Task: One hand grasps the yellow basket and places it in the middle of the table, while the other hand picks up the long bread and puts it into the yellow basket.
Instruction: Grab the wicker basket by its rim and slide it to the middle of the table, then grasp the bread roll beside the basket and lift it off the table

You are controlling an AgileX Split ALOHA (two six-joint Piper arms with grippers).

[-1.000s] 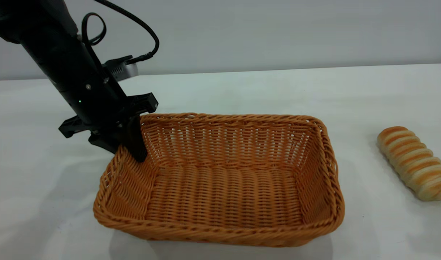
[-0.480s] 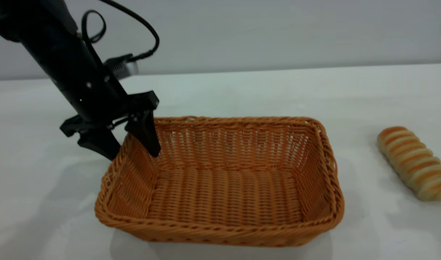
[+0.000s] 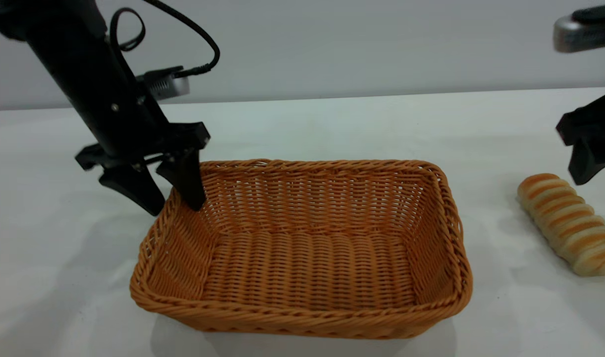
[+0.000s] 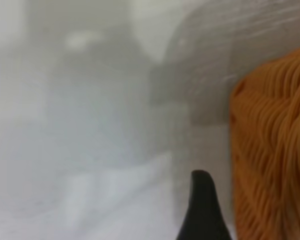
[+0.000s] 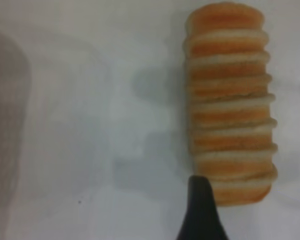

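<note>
The yellow basket [image 3: 307, 258] stands flat on the white table [image 3: 332, 124], at the middle. My left gripper [image 3: 176, 208] is open, with one finger outside and one finger inside the basket's far left rim, not gripping it. The left wrist view shows one finger [image 4: 202, 210] beside the basket's wall [image 4: 270, 150]. The long bread [image 3: 570, 223] lies on the table to the right of the basket. My right gripper [image 3: 587, 163] hangs just above the bread's far end, open and empty. In the right wrist view the bread [image 5: 230, 100] lies lengthwise beside one finger [image 5: 200, 212].
Bare white table surrounds the basket and the bread. A wide gap of table separates the basket's right rim [image 3: 453, 223] from the bread. A grey wall [image 3: 381, 44] stands behind the table.
My left gripper has let go of the basket's rim, opened and risen slightly to the left. The basket has settled flat. My right gripper has come into view above the bread.
</note>
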